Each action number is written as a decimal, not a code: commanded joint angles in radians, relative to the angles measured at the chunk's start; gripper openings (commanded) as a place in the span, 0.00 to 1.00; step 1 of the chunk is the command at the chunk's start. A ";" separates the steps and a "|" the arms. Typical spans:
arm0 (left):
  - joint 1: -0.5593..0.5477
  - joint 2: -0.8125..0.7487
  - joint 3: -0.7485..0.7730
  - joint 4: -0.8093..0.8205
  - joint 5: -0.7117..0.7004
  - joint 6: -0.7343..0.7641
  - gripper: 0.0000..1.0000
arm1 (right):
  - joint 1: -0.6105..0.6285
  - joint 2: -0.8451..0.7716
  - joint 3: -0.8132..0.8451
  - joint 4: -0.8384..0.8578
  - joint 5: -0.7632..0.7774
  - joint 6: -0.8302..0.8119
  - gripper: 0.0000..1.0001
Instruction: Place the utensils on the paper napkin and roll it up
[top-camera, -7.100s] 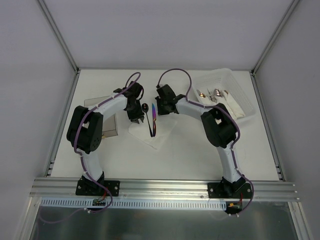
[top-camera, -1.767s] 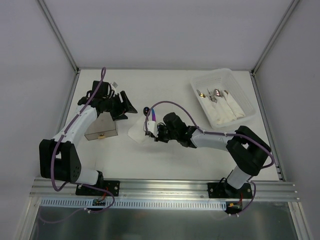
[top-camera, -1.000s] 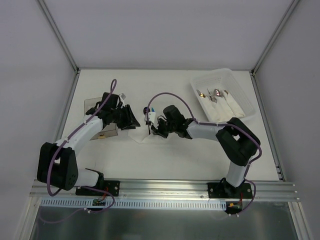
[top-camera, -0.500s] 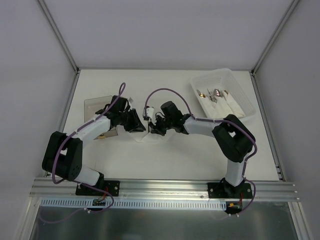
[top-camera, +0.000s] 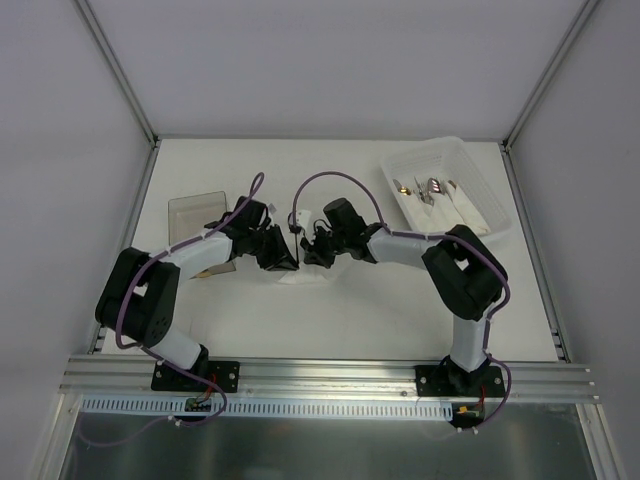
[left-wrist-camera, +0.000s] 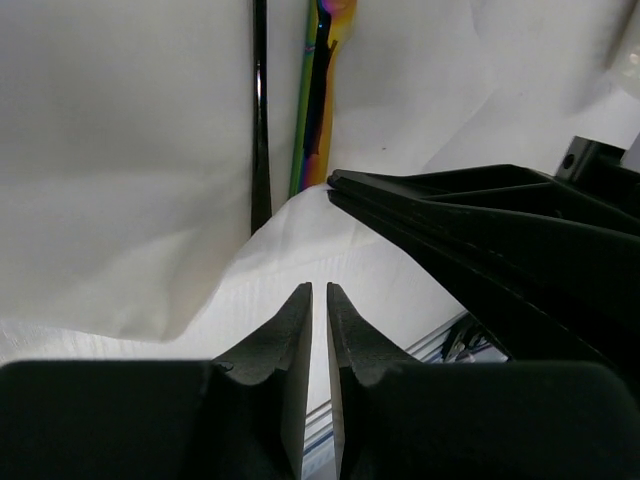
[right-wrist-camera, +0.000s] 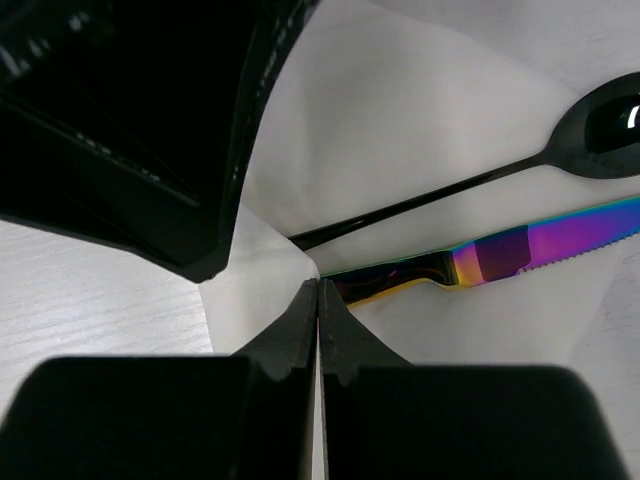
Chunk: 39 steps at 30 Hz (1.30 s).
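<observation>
- The white surface (top-camera: 400, 300) carries everything.
- A clear bin (top-camera: 470, 160) holding silver and gold cutlery sits at its far right corner, well apart from the napkin.
- A smaller clear box (top-camera: 195, 205) lies at the left, beside the left arm.
- The napkin (top-camera: 303, 278) lies mid-surface between the two grippers, with one flap folded up over the utensil handles.
- The left gripper (top-camera: 282, 258) has its fingers almost together, and the napkin's fold lies beyond their tips.
- The right gripper (top-camera: 312, 252), facing it, is pressed tight on the flap's tip.
- The rainbow knife (right-wrist-camera: 540, 245) lies on the napkin with its handle end under the flap.
- The black spoon (right-wrist-camera: 470, 185) lies just beside it, nearly parallel.
</observation>
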 joint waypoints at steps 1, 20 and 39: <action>-0.015 0.026 0.012 0.026 0.014 -0.012 0.11 | -0.009 0.006 0.050 0.002 -0.023 0.030 0.01; -0.017 0.124 0.015 0.024 -0.025 -0.038 0.05 | -0.009 0.043 0.096 -0.064 -0.053 0.038 0.12; -0.015 0.197 0.032 0.026 -0.018 -0.055 0.01 | -0.124 -0.122 0.107 -0.155 -0.121 0.414 0.29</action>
